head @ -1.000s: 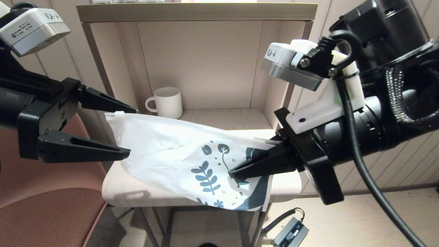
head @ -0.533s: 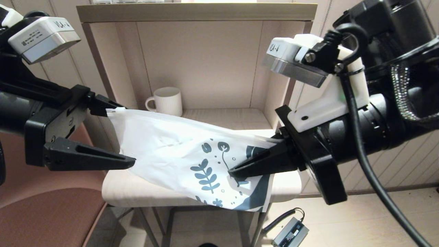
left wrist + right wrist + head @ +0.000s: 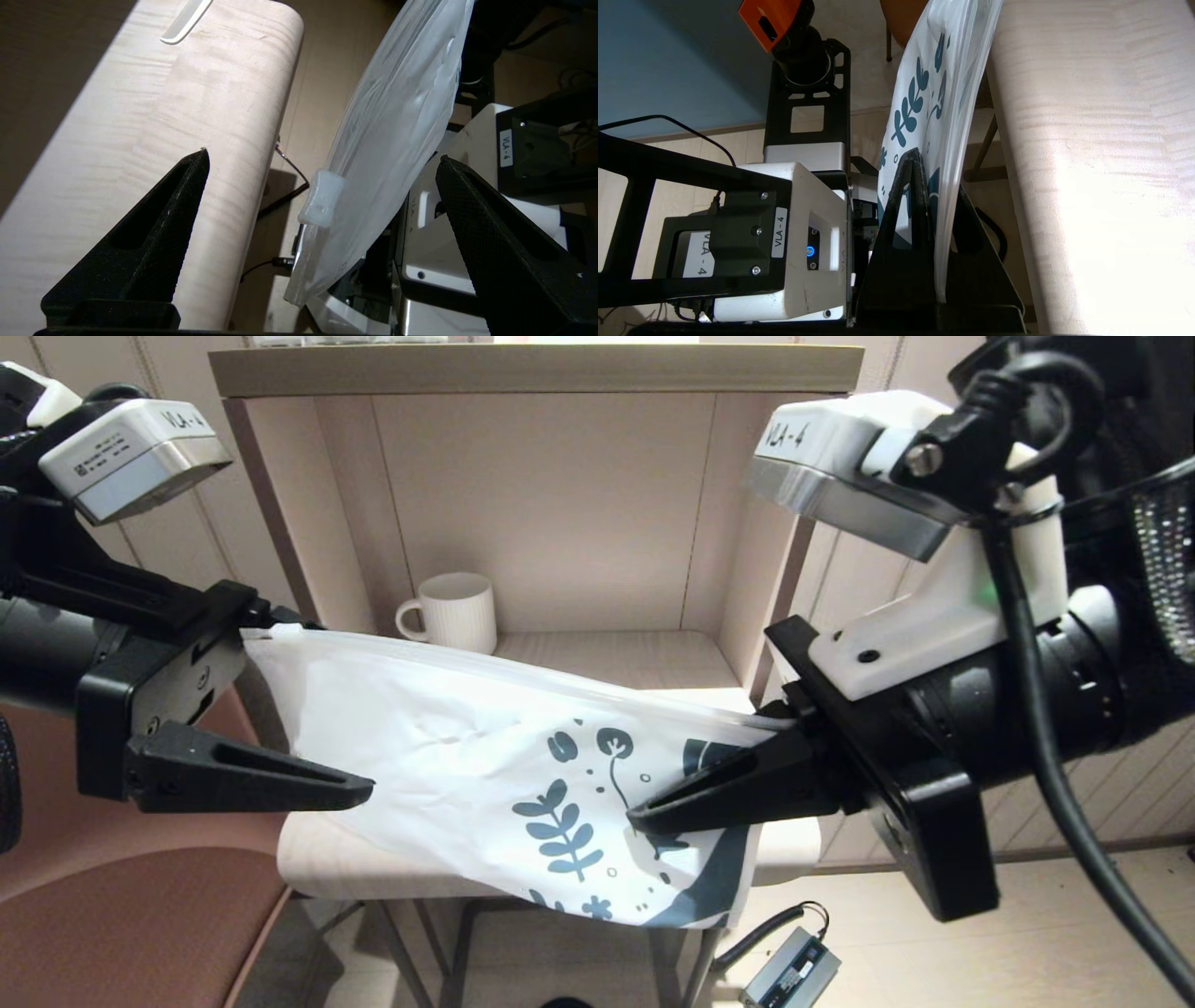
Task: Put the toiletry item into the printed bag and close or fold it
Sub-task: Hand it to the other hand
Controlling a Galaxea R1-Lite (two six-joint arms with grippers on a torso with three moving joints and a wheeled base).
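A: Head view: where's the printed bag (image 3: 485, 775)?
B: Mid-frame, hanging above the table (image 3: 327, 859). The right gripper (image 3: 644, 817), centre-right, is pinched tight on its leaf-printed end.
A: And the left gripper (image 3: 322, 709)?
B: At left, spread wide around the bag's plain end, whose slider (image 3: 321, 198) sits between the tips.
A: The comb (image 3: 186, 22)?
B: Left wrist view, top left, lying on the table.
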